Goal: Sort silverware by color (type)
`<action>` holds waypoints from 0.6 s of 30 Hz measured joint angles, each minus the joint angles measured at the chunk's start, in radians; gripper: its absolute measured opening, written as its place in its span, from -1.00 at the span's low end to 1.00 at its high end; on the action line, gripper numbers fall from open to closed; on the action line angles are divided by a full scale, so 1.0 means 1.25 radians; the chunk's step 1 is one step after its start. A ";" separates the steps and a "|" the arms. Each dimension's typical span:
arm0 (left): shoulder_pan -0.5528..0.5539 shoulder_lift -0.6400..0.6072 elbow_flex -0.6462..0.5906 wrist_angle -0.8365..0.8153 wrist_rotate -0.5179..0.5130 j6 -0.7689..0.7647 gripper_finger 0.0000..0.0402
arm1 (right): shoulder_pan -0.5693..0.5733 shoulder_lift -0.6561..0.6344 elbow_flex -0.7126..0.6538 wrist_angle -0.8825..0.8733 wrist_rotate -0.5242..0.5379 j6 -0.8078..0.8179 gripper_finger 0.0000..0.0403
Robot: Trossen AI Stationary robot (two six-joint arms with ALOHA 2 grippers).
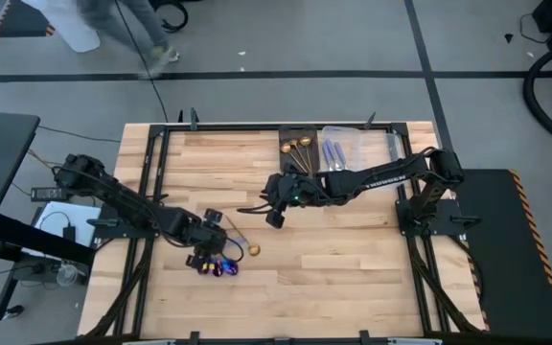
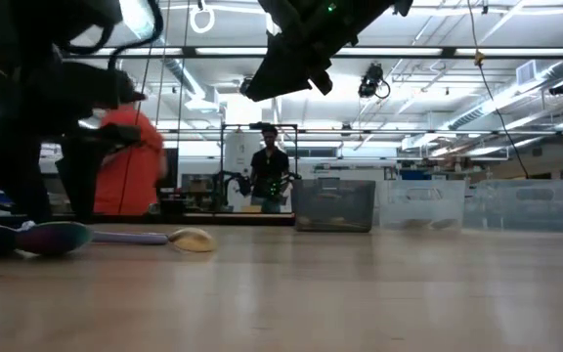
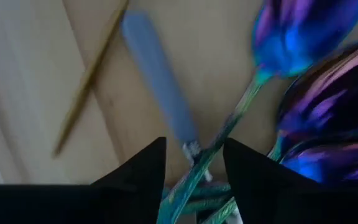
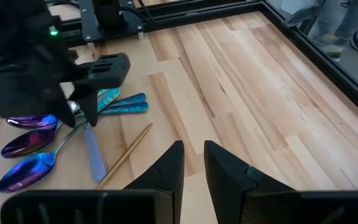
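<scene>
Several pieces of silverware lie in a loose pile (image 1: 220,266) near the table's front left. They include iridescent purple spoons (image 4: 27,143), teal-blue pieces (image 4: 126,102), a piece with a lavender-blue handle and a gold piece (image 4: 124,155). My left gripper (image 3: 194,165) points down over the pile, open. The thin iridescent spoon handles (image 3: 201,177) run between its fingers. My right gripper (image 4: 192,152) hangs above the table's middle (image 1: 276,216), its fingers slightly apart with nothing between them. My left gripper comes at the pile from above. Its fingers (image 3: 143,171) stand on either side of the iridescent handles. Whether they touch the handles, I cannot tell. The spoons lie flat on the table.
A dark tray (image 1: 300,151) with gold pieces and a clear tray (image 1: 353,149) with bluish ones stand at the far edge. Bare wood (image 1: 353,259) spreads across the front right. People stand in the room beyond the table (image 2: 270,166).
</scene>
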 joint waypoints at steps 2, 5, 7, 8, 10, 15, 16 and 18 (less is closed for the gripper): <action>-0.012 0.000 0.008 0.006 0.001 0.037 -0.15 | -0.002 0.000 0.000 0.000 0.000 0.001 -0.64; -0.026 0.000 0.009 0.012 0.003 0.102 -0.15 | -0.003 0.000 0.000 0.011 0.000 0.001 -0.64; -0.029 0.000 0.009 0.028 0.002 0.139 -0.15 | -0.002 0.000 0.000 0.026 -0.002 0.002 -0.64; -0.030 0.000 0.009 0.038 0.002 0.152 -0.15 | 0.001 0.000 0.000 0.029 -0.002 0.005 -0.64; -0.029 0.000 0.009 0.058 0.002 0.178 -0.15 | 0.007 0.000 0.000 0.030 -0.002 0.007 -0.64; -0.027 0.000 0.009 0.074 0.009 0.242 -0.15 | 0.023 0.000 0.000 0.034 0.002 0.027 -0.64; -0.027 0.000 0.009 0.074 0.009 0.256 -0.15 | 0.025 0.004 0.000 0.038 0.003 0.029 -0.64; -0.024 0.004 0.009 0.077 0.011 0.278 -0.15 | 0.029 0.012 0.001 0.043 0.005 0.029 -0.64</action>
